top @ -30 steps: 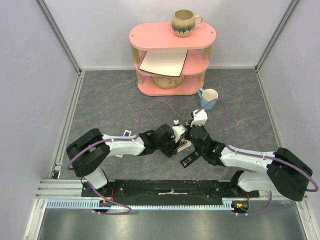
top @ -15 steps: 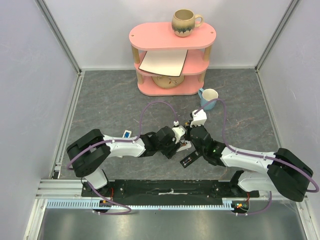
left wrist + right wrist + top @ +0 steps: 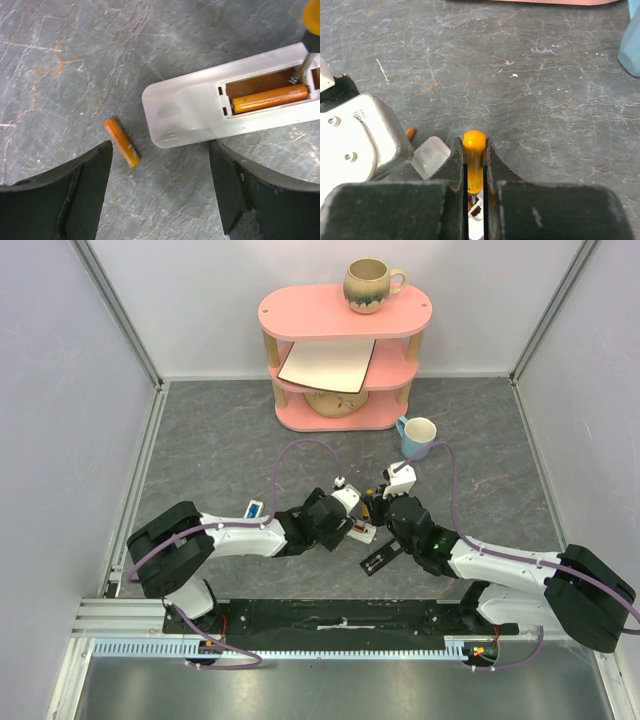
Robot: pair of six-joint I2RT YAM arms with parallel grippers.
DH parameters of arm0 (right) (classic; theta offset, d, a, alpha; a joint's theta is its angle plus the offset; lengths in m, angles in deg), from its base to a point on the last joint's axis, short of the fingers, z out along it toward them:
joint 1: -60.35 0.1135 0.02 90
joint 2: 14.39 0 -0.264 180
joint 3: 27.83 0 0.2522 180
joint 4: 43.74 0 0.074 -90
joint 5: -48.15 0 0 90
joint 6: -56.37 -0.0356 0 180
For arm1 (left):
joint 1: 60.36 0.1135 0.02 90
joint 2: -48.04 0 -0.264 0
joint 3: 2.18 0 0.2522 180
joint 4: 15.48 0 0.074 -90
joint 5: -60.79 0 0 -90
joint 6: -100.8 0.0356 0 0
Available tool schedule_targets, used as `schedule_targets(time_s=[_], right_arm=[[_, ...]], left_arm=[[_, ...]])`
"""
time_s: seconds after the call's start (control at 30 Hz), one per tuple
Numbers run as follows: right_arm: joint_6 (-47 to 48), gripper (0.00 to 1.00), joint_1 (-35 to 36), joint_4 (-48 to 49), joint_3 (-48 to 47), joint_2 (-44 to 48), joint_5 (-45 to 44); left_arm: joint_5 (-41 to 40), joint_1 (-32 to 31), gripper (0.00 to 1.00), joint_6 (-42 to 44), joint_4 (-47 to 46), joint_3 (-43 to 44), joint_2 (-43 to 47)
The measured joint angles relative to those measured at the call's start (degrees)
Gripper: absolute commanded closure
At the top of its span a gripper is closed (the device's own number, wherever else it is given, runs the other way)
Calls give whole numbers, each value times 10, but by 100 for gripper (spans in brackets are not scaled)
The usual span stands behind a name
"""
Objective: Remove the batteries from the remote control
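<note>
Left wrist view looks down at a slant on the white remote control, lying back-up on the bench with its battery bay uncovered. A loose battery, orange, lies on the bench just beside the remote's rounded end, not touching it. A seated battery, also orange, sits in the bay, and the slot next to it is bare. The left hand is spread wide and holds nothing, its fingers hanging either side of the remote's end and the loose cell. The right hand is clamped tight on the orange handle of a screwdriver, whose metal tip, seen from the left wrist, rests at the far end of the seated battery.

By my reading the job is half done, and the step in hand is prying out the second cell. The next move calls for the tip to get under that cell's end and lever it up gently, without the remote sliding; the left hand looks placed to steady the body or take the cell once it lifts
</note>
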Motion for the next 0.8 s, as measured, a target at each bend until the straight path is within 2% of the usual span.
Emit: schedule_targets(time_s=[0.17, 0.27, 0.3, 0.37, 0.4, 0.63, 0.8], right_arm=[[0, 100, 0, 8, 0, 0, 17], [0, 100, -1, 15, 1, -1, 27], [-1, 100, -1, 19, 1, -2, 29], [-2, 100, -2, 28, 1, -6, 36], [-2, 100, -2, 32, 1, -9, 39], [-4, 100, -3, 52, 1, -26, 77], [-4, 100, -4, 67, 7, -25, 83]], left_arm=[[-35, 1, 20, -1, 10, -9, 11], [-42, 1, 37, -1, 12, -9, 12], [-43, 1, 52, -2, 13, -10, 13], [-42, 1, 61, -4, 12, -12, 16], [-41, 1, 71, -6, 11, -16, 20], [-6, 1, 73, -7, -2, -38, 56], [27, 2, 64, -7, -7, -38, 56]])
